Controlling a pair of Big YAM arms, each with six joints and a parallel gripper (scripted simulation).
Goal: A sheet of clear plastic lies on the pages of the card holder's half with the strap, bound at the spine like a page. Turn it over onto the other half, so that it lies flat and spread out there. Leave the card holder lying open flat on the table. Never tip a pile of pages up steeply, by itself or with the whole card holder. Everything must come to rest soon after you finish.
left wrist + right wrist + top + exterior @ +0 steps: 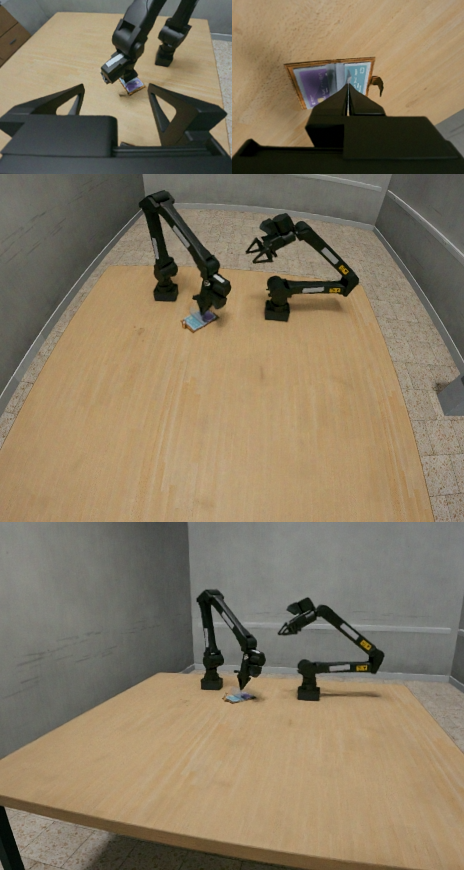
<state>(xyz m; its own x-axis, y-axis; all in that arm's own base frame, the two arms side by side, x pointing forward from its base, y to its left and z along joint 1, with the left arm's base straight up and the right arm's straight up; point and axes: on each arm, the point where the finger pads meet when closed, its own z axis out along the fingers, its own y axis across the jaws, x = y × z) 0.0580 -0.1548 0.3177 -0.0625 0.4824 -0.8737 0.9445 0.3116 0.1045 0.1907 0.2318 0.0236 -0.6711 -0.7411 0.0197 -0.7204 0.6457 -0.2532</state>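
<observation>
The card holder point(193, 330) point(134, 92) point(314, 62) lies open flat on the table, a purple card on one half and a teal card on the half with the brown strap point(377, 83). The clear plastic sheet point(194, 309) point(340, 75) stands raised from the spine, seen as a narrow translucent band in the right wrist view. My right gripper point(202, 314) point(348, 87) is shut just above the holder, near the spine, apparently on the sheet's free part; the exact pinch is hard to see. My left gripper point(250, 257) point(116, 87) is open and empty, high above the table and far from the holder.
The right arm's forearm and wrist reach over the holder and hide part of it in the left wrist view. The left arm's base point(277, 311) stands on the table to the right of the holder in the top view. Walls stand beyond the table.
</observation>
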